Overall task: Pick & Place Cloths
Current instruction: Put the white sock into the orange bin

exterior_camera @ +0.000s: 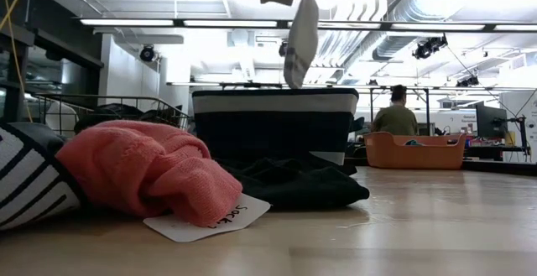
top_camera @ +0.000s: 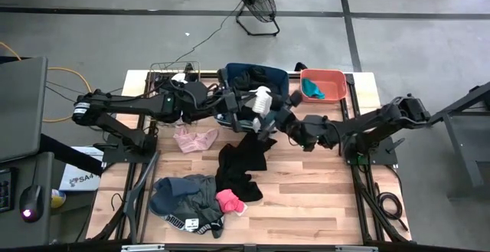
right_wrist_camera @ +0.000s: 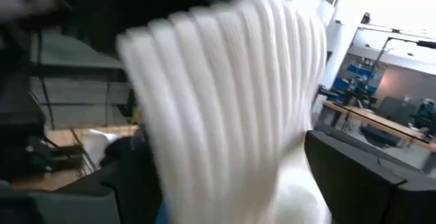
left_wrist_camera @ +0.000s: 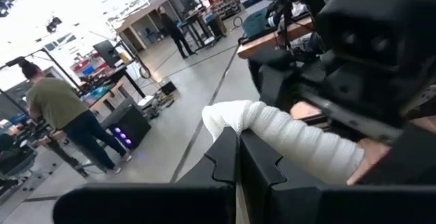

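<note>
A white ribbed sock (top_camera: 262,99) hangs above the table just in front of the blue bin (top_camera: 230,74), with my left gripper (top_camera: 255,105) shut on it. My right gripper (top_camera: 272,122) is open right beside it; in the right wrist view the sock (right_wrist_camera: 225,94) fills the space between its fingers. On the table lie a black cloth (top_camera: 241,164), a pale pink one (top_camera: 195,139), a bright pink one (top_camera: 230,201) and a grey and teal pile (top_camera: 184,198). Black cloths (top_camera: 256,74) lie in the bin. My left gripper pinches one end of the white sock (left_wrist_camera: 228,122) between its two shut fingers, which point level. The sock is lifted clear of the table, and its free part (exterior_camera: 300,41) hangs below. Whether my right gripper touches the sock, I cannot tell.
A coral tub (top_camera: 331,76) with a teal cloth (top_camera: 312,90) stands at the far right, and a wire basket (top_camera: 172,72) at the far left. Bare wood (top_camera: 321,198) lies at the near right. A person (exterior_camera: 396,118) stands in the room beyond the table.
</note>
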Robot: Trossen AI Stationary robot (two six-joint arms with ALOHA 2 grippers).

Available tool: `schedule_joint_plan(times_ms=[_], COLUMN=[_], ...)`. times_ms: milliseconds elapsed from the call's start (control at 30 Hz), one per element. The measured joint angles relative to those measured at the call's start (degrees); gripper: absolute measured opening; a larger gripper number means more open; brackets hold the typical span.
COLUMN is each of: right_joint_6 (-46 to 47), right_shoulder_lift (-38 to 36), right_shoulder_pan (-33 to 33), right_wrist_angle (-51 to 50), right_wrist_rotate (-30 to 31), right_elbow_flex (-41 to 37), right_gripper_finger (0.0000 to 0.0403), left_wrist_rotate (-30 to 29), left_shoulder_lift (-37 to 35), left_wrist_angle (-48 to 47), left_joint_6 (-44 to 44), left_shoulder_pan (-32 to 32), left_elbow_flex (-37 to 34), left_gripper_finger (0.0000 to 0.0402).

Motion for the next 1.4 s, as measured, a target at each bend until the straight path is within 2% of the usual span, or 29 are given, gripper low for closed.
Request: schedule_joint_plan(times_ms=[100,200,500,567,633,733,933,1033,1133,1267,1400], right_joint_6=[0.6,0.6,-1.1,-1.2,-1.5,-1.8,-3.9,-7.3,-14.5,-25.4,-26.6], right_shoulder_lift=[0.0,0.0,0.0,0.0,0.0,0.0,0.0,0.0,-0.1,-1.0,-3.9], right_shoulder_pan=[-0.4,-0.3,-0.3,-0.3,-0.3,-0.3,0.3,0.6,0.7,-1.1,-4.7], right_wrist_angle=[-1.1,-1.6,-2.4,-2.4,-2.4,-2.4,-2.5,-1.8,0.3,2.9,0.4], right_wrist_rotate=[0.1,0.3,3.7,3.7,3.7,5.0,9.4,15.8,25.3,35.4,35.8], right_elbow_flex=[0.0,0.0,0.0,0.0,0.0,0.0,0.0,0.0,0.0,0.0,0.0], right_gripper_finger=[0.0290,0.0240,0.0044,0.0014,0.0010,0.0007,0.0006,0.0006,0.0005,0.0005,0.0005], left_wrist_rotate=[0.0,0.0,-0.4,-0.4,-0.4,-0.4,-1.9,-5.6,-12.5,-17.6,-18.1], left_shoulder_lift=[0.0,0.0,0.0,0.0,0.0,0.0,0.0,-0.6,-1.7,-3.9,-5.7], left_wrist_angle=[0.0,-0.8,-1.3,-1.3,-1.3,-1.7,-2.6,-3.2,-3.6,-6.7,-11.3], left_joint_6=[0.0,0.1,0.2,0.2,0.4,0.7,2.1,3.6,4.5,3.1,-0.5], left_shoulder_pan=[0.0,0.0,0.0,0.0,0.0,0.0,0.0,0.0,0.0,0.0,0.0], left_elbow_flex=[0.0,0.0,0.0,0.0,0.0,0.0,0.1,0.1,0.1,0.1,0.2], left_gripper_finger=[0.0000,0.0000,0.0000,0.0001,0.0010,0.0042,0.0161,0.0224,0.0271,0.0301,0.0304])
